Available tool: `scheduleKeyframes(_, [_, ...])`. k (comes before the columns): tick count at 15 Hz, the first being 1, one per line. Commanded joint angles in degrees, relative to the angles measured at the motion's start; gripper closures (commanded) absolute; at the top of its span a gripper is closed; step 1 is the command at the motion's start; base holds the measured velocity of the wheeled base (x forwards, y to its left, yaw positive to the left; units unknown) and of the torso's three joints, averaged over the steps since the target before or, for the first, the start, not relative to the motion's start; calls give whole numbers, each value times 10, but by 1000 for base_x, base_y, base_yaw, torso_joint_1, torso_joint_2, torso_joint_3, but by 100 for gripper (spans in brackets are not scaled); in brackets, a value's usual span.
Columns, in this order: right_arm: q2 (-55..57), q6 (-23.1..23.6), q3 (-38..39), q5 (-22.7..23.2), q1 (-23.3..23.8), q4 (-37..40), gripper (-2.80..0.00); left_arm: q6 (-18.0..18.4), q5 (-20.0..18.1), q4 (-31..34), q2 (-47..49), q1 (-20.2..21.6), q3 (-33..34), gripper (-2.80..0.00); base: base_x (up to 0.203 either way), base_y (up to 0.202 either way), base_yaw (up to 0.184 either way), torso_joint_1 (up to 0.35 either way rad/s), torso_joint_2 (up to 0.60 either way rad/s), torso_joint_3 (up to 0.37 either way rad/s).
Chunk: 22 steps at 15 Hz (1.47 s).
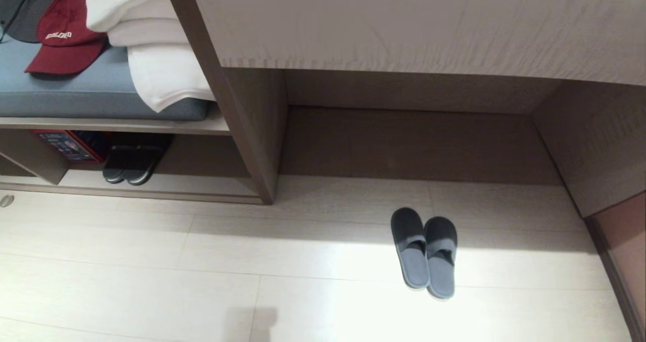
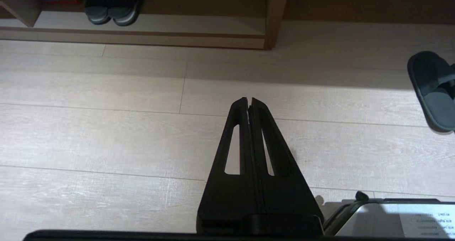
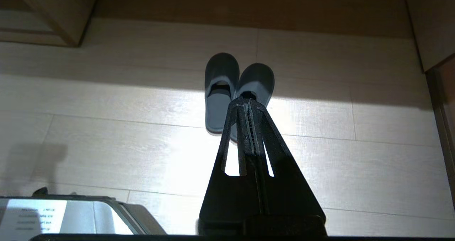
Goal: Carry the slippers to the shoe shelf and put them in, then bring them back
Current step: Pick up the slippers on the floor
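Since neither arm has reached for anything yet, the slippers [image 1: 425,253] lie on the floor [image 1: 151,261] at lower right of centre in the head view, the 2 side by side and touching, toes pointing toward the recess under the counter [image 1: 429,24]. They sit half in the counter's shadow and half in a bright patch of light, probably left there as the starting spot for the carry. Each is thin and flat, soft grey-blue, with a rounded toe under 1 wide darker band and an open heel.

The shelf [image 1: 151,184] is at the left of the frame: pale wood-grain board with a lighter base plank and a tall upright divider at its right edge. A chunkier pair of black slides [image 1: 132,165] already stands in it, beside a red and blue box [image 1: 68,145]. Above, a grey cushion [image 1: 75,97] carries a red cap [image 1: 63,34] and folded white towels [image 1: 151,44].

The left gripper [image 2: 249,99] hangs above bare floor, its black slotted fingers pressed together on nothing. The right gripper [image 3: 245,100] is likewise pressed together and empty, above the pair and seemingly lined up for the first pick.

The floor is pale plank laminate, smooth and slightly glossy.
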State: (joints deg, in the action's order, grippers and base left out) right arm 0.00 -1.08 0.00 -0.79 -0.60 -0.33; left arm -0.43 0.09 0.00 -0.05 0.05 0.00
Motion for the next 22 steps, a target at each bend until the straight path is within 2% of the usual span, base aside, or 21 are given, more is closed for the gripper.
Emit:
scheduleKeyframes(1, [0, 0, 0, 0, 0, 0, 0, 0, 0, 0, 0, 0, 1, 0, 0, 0, 0, 1, 2, -201])
scheduleKeyframes(22, [0, -1, 0, 0, 0, 0, 0, 0, 0, -1, 0, 0, 1, 0, 0, 0, 0, 3, 3, -197])
